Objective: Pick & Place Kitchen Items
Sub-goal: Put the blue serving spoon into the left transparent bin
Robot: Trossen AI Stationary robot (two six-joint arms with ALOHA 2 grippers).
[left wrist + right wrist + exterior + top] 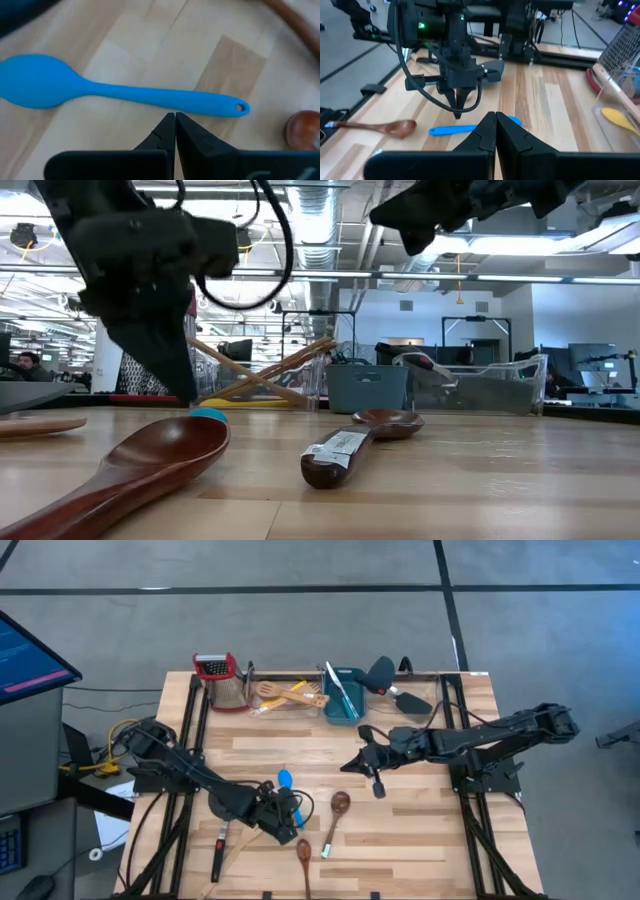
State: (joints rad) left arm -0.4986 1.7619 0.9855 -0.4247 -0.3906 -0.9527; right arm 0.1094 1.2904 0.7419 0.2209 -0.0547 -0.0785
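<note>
Blue spoon (120,93) lies flat on desk (420,840), just beyond clenched, empty left hand (175,116); right hand (495,116), clenched and empty, hovers mid-desk

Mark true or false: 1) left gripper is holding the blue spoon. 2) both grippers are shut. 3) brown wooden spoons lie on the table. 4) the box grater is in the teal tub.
1) False. The left gripper is shut and empty, its tips just above the blue spoon, which lies flat on the table.
2) True. The right gripper is shut too.
3) True. One brown wooden spoon lies mid-table, another near the front edge.
4) False. The box grater stands apart from the teal tub, past the clear bin.
</note>
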